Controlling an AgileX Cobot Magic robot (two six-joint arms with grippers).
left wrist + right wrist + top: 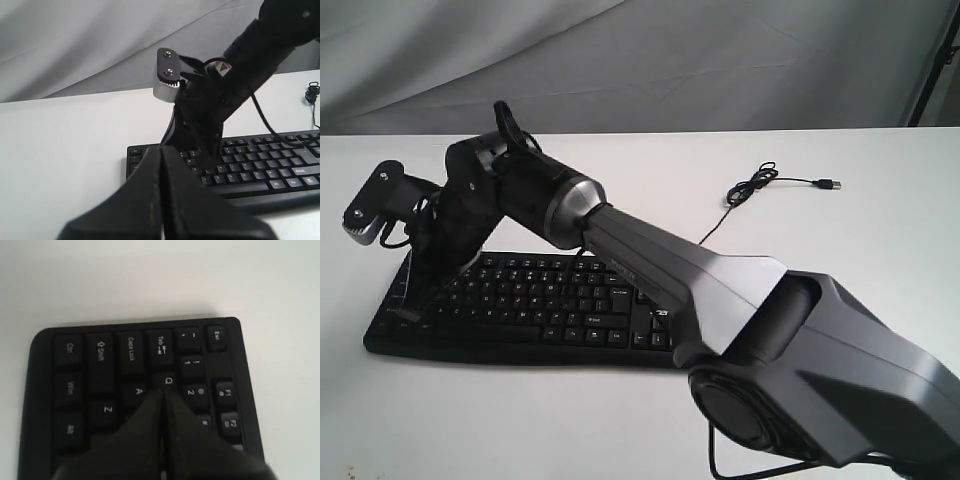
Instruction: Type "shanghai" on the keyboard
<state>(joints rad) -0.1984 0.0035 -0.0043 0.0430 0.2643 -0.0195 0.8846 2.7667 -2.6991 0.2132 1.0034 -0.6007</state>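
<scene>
The black keyboard (550, 300) lies on the white table, its right part hidden under the right arm. That arm reaches across from the right, and my right gripper (410, 298) points down at the keyboard's left end. In the right wrist view it (163, 388) is shut, empty, its tip at the border of the Q and A keys of the keyboard (100, 355); contact cannot be told. My left gripper (162, 150) is shut on nothing, held in front of the keyboard (270, 170) near its left end. It does not show in the exterior view.
The keyboard's thin cable (760, 185) coils on the table behind it and ends in a loose USB plug (828, 184). A grey cloth backdrop (670, 60) hangs behind the table. The right arm's bulky base (820, 370) fills the near right.
</scene>
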